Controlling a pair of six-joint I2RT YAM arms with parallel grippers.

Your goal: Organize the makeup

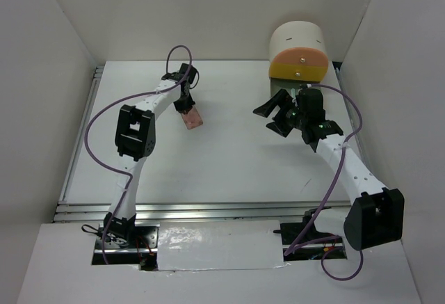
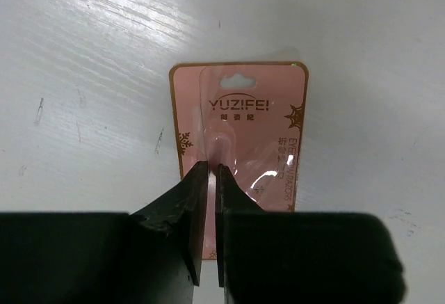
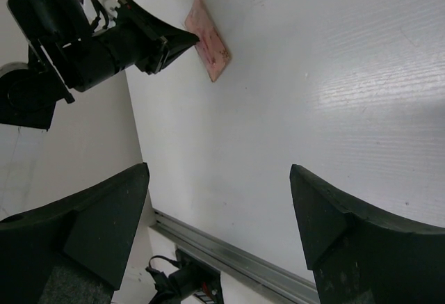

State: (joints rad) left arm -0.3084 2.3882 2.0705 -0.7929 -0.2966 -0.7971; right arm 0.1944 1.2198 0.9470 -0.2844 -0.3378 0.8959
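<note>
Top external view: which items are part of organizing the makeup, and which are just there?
Job: pink card pack, pinched in the left end effector; round cream drawer unit with peach and yellow fronts.
Just there: right end effector, open and empty.

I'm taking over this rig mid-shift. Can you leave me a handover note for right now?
Left gripper: shut on the middle of the pink packet, left of the table's centre.
Right gripper: open and empty, in front of the round drawer unit.
Done: packet grasped.
Left: putting it away. No other makeup is in view.
</note>
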